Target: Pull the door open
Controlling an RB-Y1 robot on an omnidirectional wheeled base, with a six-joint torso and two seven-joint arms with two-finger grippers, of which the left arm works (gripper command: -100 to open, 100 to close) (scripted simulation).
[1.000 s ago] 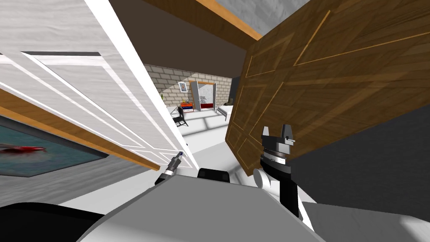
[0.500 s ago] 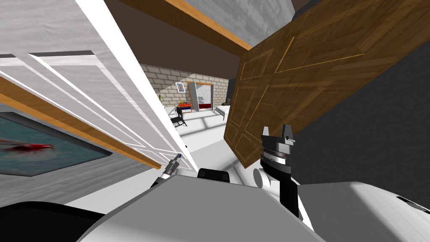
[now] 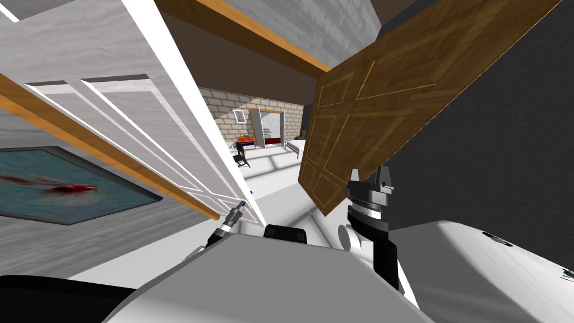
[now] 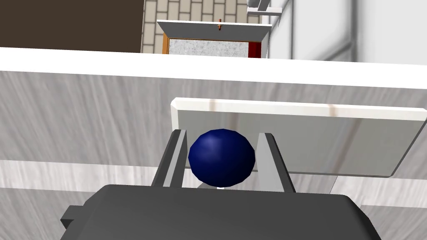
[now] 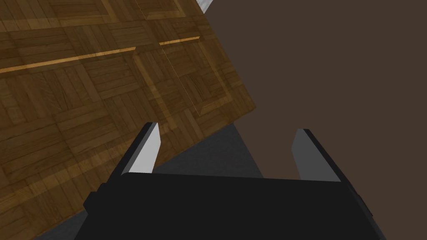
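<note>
Head view: a white door (image 3: pixel 140 123) stands ajar on my left and a brown wooden door (image 3: pixel 381 112) stands open on my right, with a bright room between them. In the left wrist view the white door carries a white plate (image 4: pixel 333 141) with a dark blue knob (image 4: pixel 221 160). The left gripper (image 4: pixel 222 134) pinches this knob on both sides. The right gripper (image 5: pixel 225 133) is spread wide near the wooden door and holds nothing.

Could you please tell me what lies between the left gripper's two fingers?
A dark blue knob, closely flanked by both fingers of the left gripper. It sits on a pale plate on the white door, as the left wrist view shows.
</note>
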